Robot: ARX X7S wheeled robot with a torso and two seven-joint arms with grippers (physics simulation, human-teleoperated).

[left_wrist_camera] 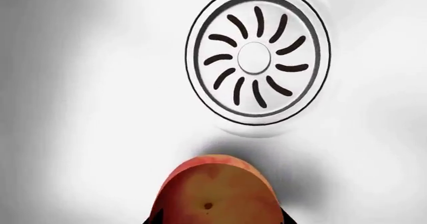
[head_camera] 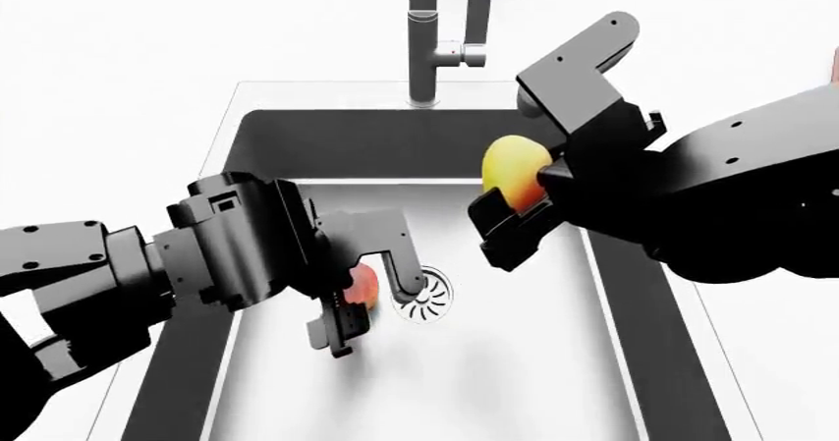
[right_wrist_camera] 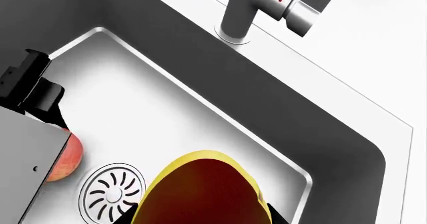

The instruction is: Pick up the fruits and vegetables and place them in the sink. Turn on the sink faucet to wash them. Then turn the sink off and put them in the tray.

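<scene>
Now both arms hang over the sink [head_camera: 262,127]. The left gripper [head_camera: 357,308], low in the basin beside the drain [head_camera: 426,299], pinches the apple [head_camera: 362,286] just above the floor. The right gripper [head_camera: 514,215], higher up and in front of the faucet [head_camera: 422,38], clamps the mango [head_camera: 512,166] over the basin's back half

The near half of the sink [head_camera: 525,382] floor lay open. Its far left part was taken up by the left end effector [head_camera: 352,308] beside the drain [head_camera: 426,299]. The faucet [head_camera: 422,38] stood at the back rim, and the right end effector [head_camera: 514,210] was held over the right side.
</scene>
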